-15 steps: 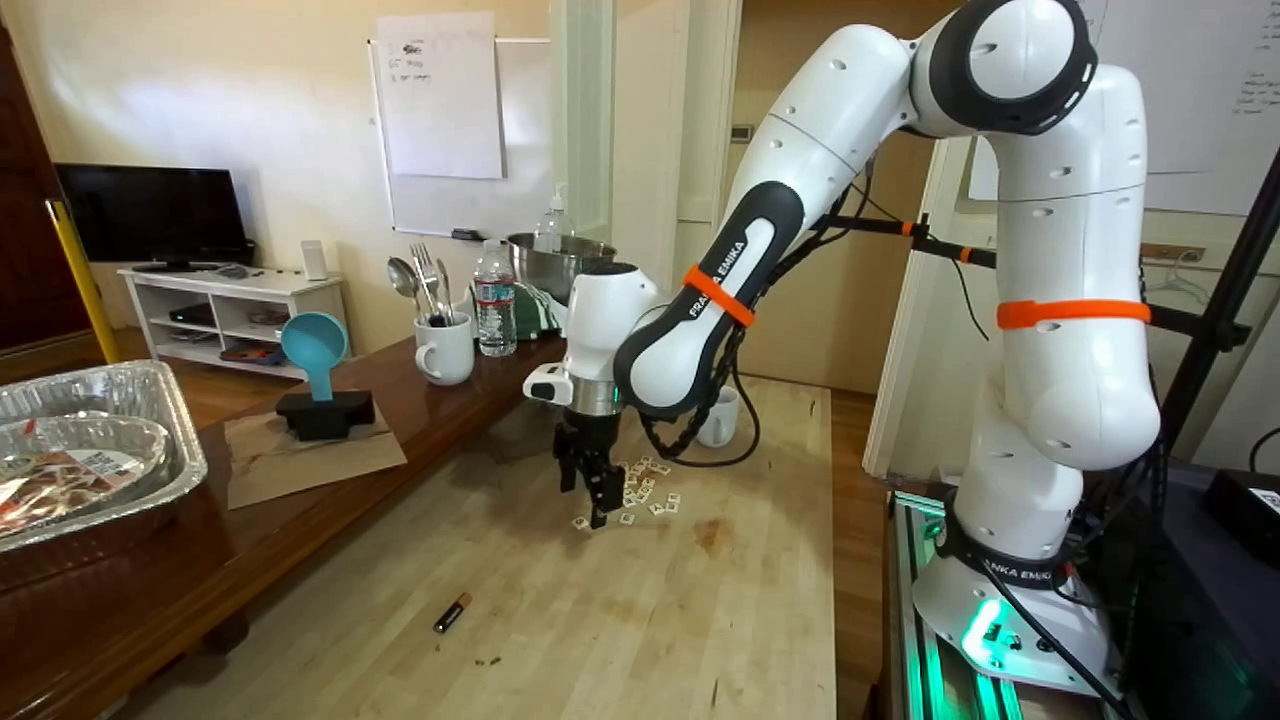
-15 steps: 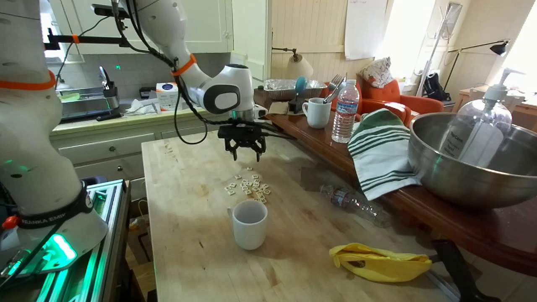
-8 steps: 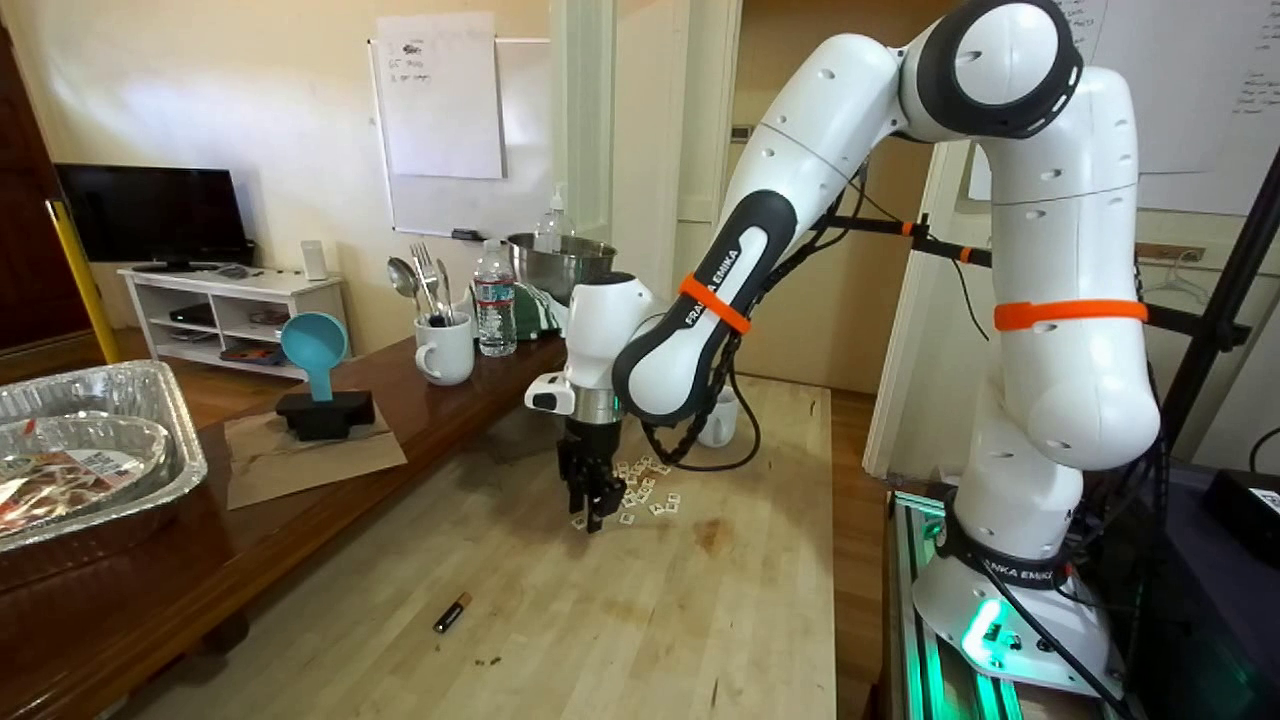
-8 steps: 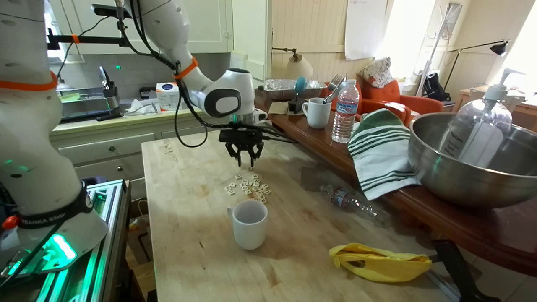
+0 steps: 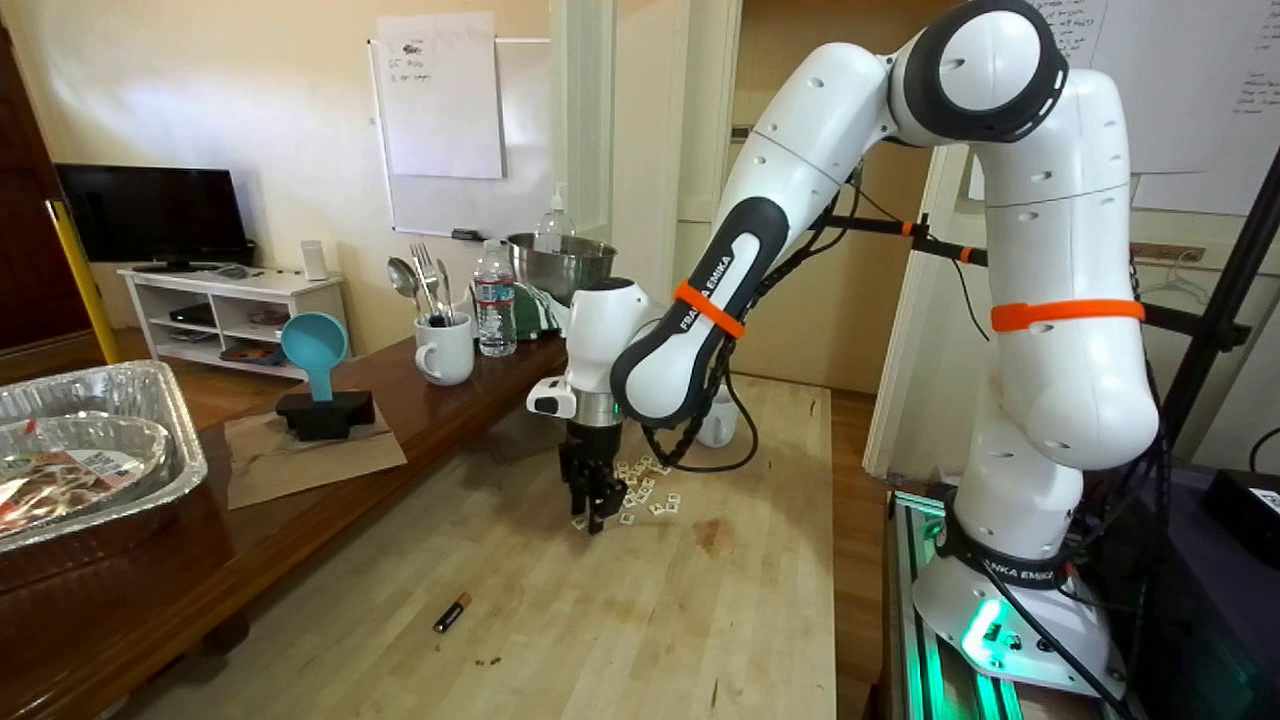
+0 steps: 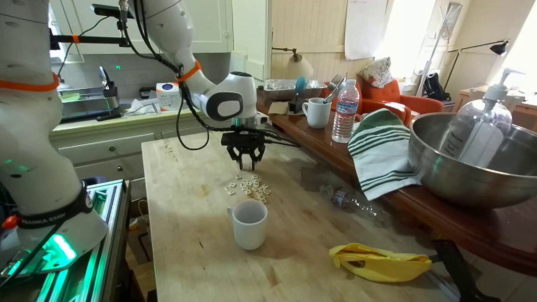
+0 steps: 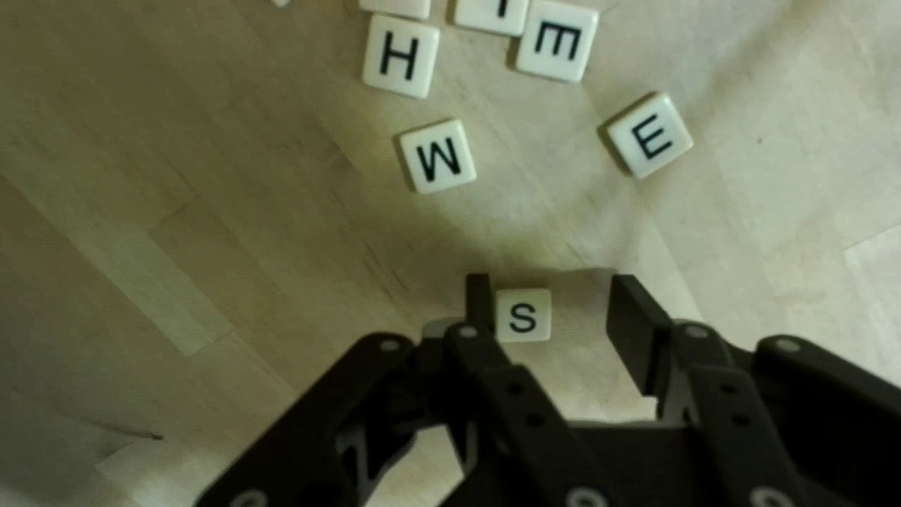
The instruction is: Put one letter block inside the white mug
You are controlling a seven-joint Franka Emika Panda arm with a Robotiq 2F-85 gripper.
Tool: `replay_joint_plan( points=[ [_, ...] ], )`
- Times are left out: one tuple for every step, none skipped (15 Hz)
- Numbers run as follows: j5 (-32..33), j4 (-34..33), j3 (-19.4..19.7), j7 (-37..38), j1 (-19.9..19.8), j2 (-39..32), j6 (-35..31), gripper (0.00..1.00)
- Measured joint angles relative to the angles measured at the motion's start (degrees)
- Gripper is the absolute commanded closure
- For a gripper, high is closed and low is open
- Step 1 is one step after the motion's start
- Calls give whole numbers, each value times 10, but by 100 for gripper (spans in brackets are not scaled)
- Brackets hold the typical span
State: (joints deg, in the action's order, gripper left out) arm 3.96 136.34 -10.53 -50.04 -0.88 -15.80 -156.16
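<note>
The white mug (image 6: pixel 250 233) stands upright on the wooden table; in an exterior view it is partly hidden behind the arm's cables (image 5: pixel 718 425). Several letter blocks (image 6: pixel 254 188) lie scattered beside it, also seen in an exterior view (image 5: pixel 640 490). In the wrist view, the S block (image 7: pixel 523 315) lies face up between the fingers of my gripper (image 7: pixel 549 287). It is close to the left finger, with a gap to the right finger (image 7: pixel 637 331). My gripper is partly open, pointing down low over the table. Contact with the block cannot be told.
Other blocks, M (image 7: pixel 438 156), H (image 7: pixel 401 55) and E (image 7: pixel 650 135), lie near the gripper. A battery (image 5: pixel 452 612), a fallen bottle (image 6: pixel 356 205) and a yellow bag (image 6: pixel 379 263) are on the table. A mug with cutlery (image 5: pixel 445 350) stands on the raised counter.
My gripper has come down slightly toward the table, and its fingers have moved closer together, mostly in the first half second. The mug and the scattered blocks have not moved.
</note>
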Motion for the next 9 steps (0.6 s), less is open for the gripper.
replay_joint_plan(
  points=[
    [0, -1, 0, -3, -1, -2, 0, 59],
    [0, -3, 0, -6, -2, -4, 0, 59],
    [0, -6, 0, -8, -2, -7, 0, 62],
    [0, -9, 0, -10, -2, -9, 0, 65],
    [0, -13, 0, -11, -3, -12, 0, 73],
    [0, -16, 0, -13, -3, -14, 0, 88],
    [0, -18, 0, -16, -3, -16, 0, 95],
    [0, -21, 0, -18, -3, -17, 0, 100],
    [-1, -22, -2, -19, -3, -18, 0, 95]
  ],
)
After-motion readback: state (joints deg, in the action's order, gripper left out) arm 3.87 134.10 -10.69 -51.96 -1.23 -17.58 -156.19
